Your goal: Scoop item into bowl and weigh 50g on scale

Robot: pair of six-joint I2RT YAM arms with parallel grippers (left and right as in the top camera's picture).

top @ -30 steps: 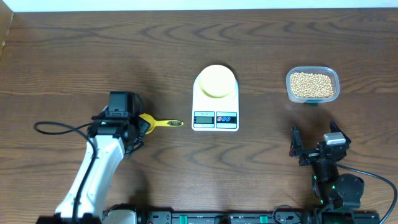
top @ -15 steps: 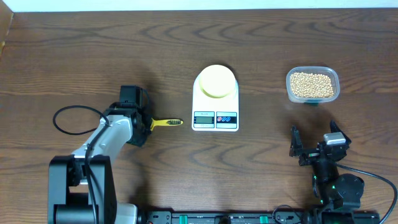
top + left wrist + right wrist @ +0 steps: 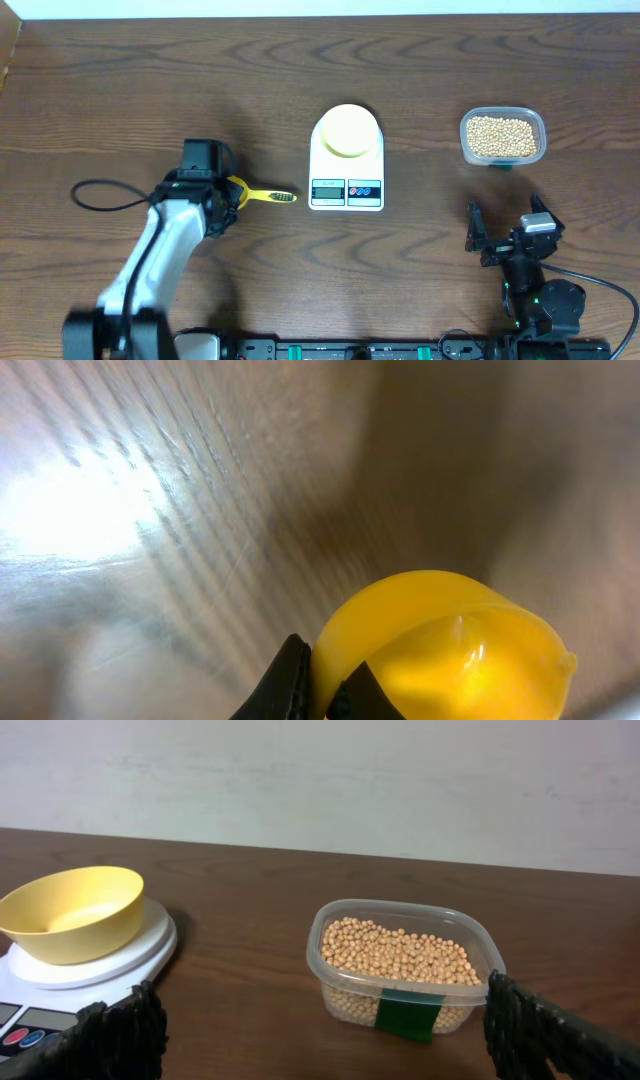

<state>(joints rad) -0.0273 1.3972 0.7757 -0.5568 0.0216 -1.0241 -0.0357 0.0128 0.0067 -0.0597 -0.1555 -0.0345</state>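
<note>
My left gripper [image 3: 228, 194] is clenched on the yellow scoop [image 3: 262, 197], at 9 o'clock of the scale [image 3: 346, 191]. My right gripper [image 3: 506, 226] is spread wide and holds nothing, at 6 o'clock of the tub [image 3: 541, 125]. The beans [image 3: 502, 137] are all in the tub, at 3 o'clock of the scale. The bowl [image 3: 347, 130] sits on the platform and looks empty. Judgement: scoop secured; scooping, pouring and weighing are not yet done.

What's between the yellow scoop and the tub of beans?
In the overhead view, the scale, with the bowl on its platform, stands between the scoop and the tub.
</note>
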